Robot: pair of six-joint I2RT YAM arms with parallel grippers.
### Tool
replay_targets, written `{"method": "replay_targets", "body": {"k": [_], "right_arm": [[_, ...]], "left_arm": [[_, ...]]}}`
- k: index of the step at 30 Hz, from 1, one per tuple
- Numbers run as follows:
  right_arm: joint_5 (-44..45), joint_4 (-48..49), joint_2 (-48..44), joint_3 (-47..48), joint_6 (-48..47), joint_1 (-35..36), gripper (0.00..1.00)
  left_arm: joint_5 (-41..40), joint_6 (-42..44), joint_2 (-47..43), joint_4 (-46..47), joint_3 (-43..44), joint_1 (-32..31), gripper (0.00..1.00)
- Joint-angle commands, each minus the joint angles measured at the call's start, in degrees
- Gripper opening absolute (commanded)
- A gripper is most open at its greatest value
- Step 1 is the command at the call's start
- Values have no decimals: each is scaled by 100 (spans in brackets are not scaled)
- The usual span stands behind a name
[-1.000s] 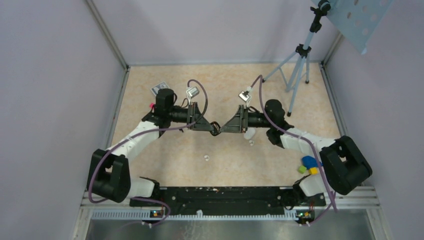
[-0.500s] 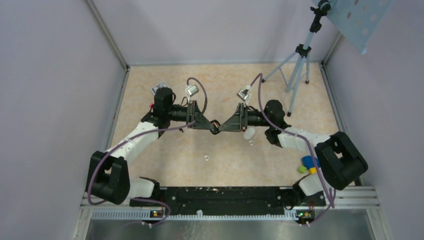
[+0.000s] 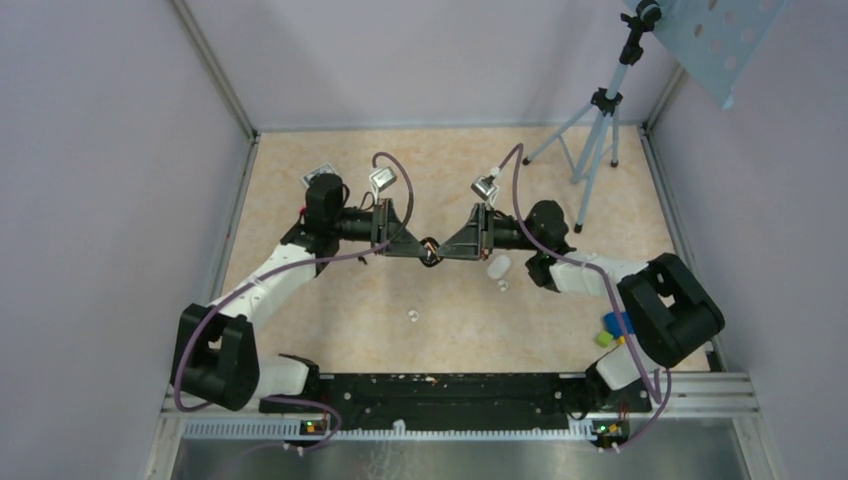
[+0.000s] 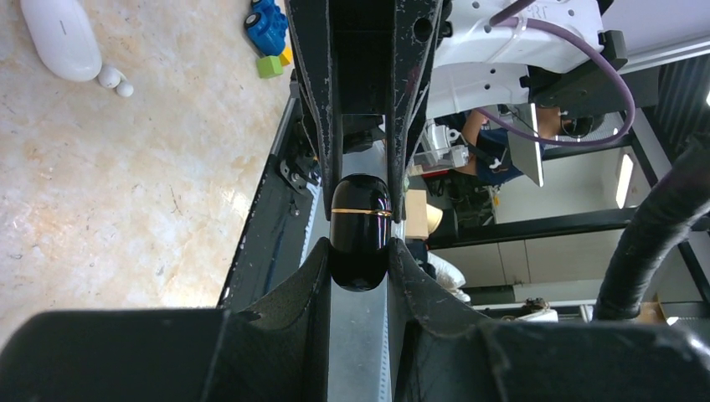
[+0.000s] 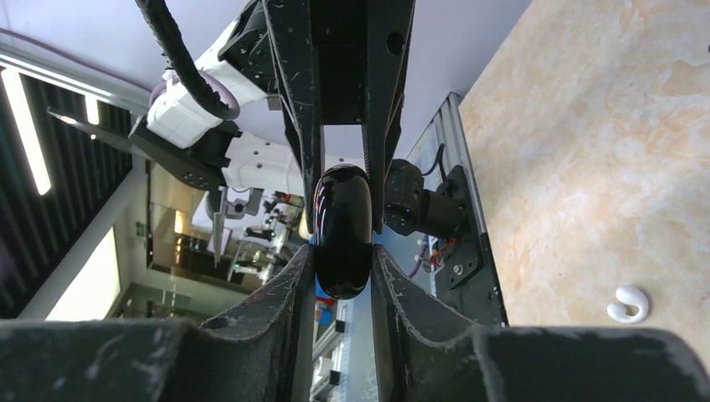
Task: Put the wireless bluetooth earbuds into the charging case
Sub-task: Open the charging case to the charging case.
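Overhead from behind, close opposed wrist views, shared black capsule (image 4: 360,230)

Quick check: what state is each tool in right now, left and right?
Left tool: closed on the black glossy capsule.
Right tool: closed on the same capsule, gripping it from the opposite side.

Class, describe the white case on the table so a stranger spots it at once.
On the tan table, find where the left arm and right arm meet. The case lies just right of there. It is pill-shaped and white, far bigger than the tiny bud beside it.
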Motion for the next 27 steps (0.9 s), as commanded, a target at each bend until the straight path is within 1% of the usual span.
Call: {"method": "replay_targets", "body": {"k": [1, 5, 9, 10, 17, 21, 27], "right_arm": [[-37, 1112, 26, 178, 434, -8, 14], [24, 2056, 220, 82, 1143, -9, 10], [211, 3668, 642, 39, 2205, -11, 7], [265, 3893, 743, 39, 2407, -8, 6], [283, 3932, 805, 136, 2481, -8, 7], [287, 3890, 805, 203, 2485, -8, 14], [405, 3406, 753, 150, 2144, -8, 26]], "left_arm": [[123, -47, -210, 380, 162, 9, 0], [187, -125, -303, 578, 207, 9, 0], [230, -134, -382, 623, 304, 9, 0], [240, -142, -398, 620, 338, 9, 0], [282, -240, -510, 782, 389, 9, 0], [355, -318, -620, 905, 449, 9, 0], [427, -350, -756, 892, 568, 9, 0]]}}
